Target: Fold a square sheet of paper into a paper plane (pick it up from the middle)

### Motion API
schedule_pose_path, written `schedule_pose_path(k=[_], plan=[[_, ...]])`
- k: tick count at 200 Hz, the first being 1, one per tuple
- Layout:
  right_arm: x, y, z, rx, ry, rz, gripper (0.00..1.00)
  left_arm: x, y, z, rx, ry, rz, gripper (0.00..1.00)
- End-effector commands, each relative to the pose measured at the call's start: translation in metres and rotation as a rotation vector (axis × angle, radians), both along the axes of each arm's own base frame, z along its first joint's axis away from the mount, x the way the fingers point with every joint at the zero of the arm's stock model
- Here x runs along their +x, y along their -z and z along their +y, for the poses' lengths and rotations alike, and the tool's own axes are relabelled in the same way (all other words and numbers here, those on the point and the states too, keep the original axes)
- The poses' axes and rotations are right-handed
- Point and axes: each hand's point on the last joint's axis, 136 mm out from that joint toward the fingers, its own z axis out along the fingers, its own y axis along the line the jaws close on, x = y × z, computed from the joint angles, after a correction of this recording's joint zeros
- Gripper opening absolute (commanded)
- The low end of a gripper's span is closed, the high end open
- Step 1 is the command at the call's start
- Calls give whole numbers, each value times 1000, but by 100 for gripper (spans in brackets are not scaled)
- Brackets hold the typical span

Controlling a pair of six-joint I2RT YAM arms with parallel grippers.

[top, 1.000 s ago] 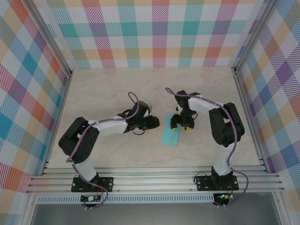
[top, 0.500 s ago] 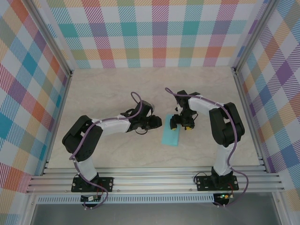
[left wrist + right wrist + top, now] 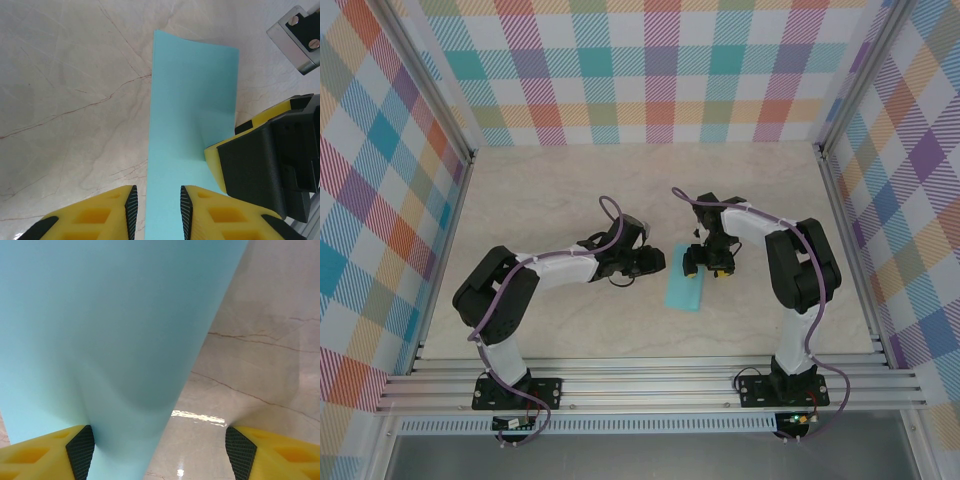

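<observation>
Paper [image 3: 682,290] between left tool [image 3: 658,262], right tool [image 3: 707,269], marble table [image 3: 540,200]

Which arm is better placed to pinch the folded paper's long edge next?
Left, likely. The left end effector has narrowly parted jaws straddling one long edge of the paper. The right end effector stands wide open, one finger on the opposite edge.

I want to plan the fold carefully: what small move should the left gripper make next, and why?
Probably lower the left gripper onto the light-blue folded paper sheet: its jaws stand open over the sheet's long edge, while the right gripper sits at the opposite edge.
</observation>
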Motion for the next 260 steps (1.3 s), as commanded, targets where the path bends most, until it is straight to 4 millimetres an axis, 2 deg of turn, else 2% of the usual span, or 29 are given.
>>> schedule_pose_path(k=[1, 55, 84, 108, 204, 260], plan=[[0, 21, 0, -20, -4, 27, 74, -2, -3, -9, -12, 19, 9, 31], [-3, 23, -2, -26, -8, 36, 74, -5, 3, -24, -21, 64, 41, 28], [-3, 23, -1, -22, -6, 38, 74, -7, 13, -36, -13, 80, 73, 16], [-3, 23, -1, -23, -7, 38, 74, -8, 16, -46, -25, 95, 92, 0], [-5, 24, -2, -22, -5, 43, 74, -9, 36, -55, -24, 101, 140, 0], [-1, 16, 2, 0, 5, 17, 75, -16, 63, -36, 87, 59, 197, 0]])
